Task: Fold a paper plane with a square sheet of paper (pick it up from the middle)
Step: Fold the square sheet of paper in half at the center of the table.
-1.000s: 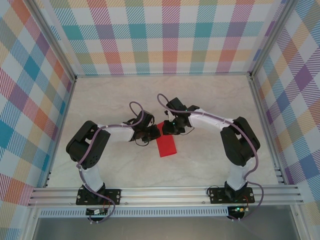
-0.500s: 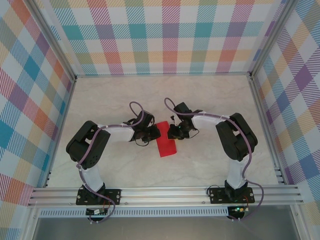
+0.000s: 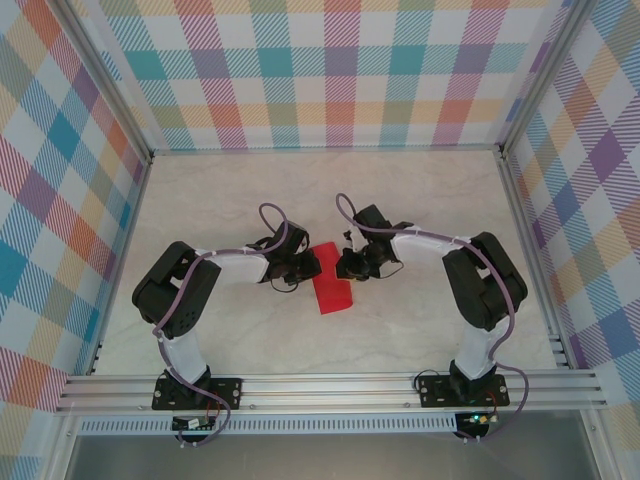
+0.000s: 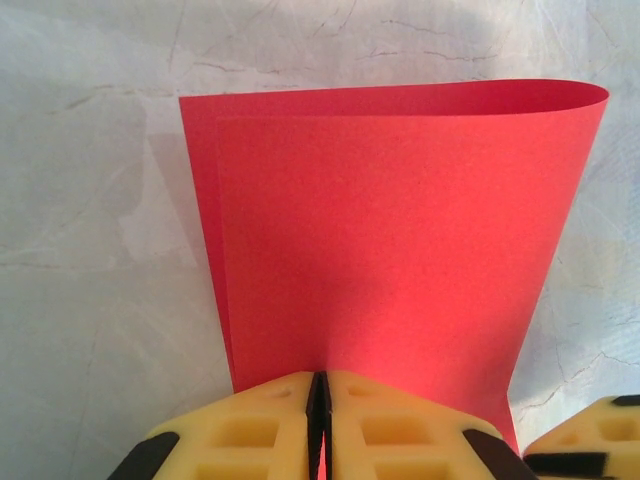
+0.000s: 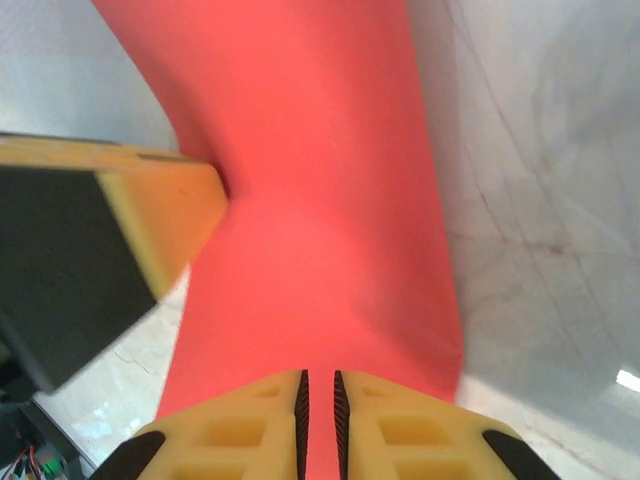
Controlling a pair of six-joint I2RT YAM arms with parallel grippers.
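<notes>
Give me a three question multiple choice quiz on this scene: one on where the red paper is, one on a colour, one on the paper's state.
1. Where does the red paper lie?
A. between the left gripper and the right gripper
B. against the back wall
C. on the front rail

2. What colour are the gripper fingers?
A. blue
B. yellow
C. white

3. How is the paper?
A. flat, one layer
B. crumpled into a ball
C. doubled over with a rounded fold

1 A: the top view shows an arm at each side of it.
2 B: they are yellow in both wrist views.
3 C: the left wrist view shows two layers joined by a curved edge.
</notes>
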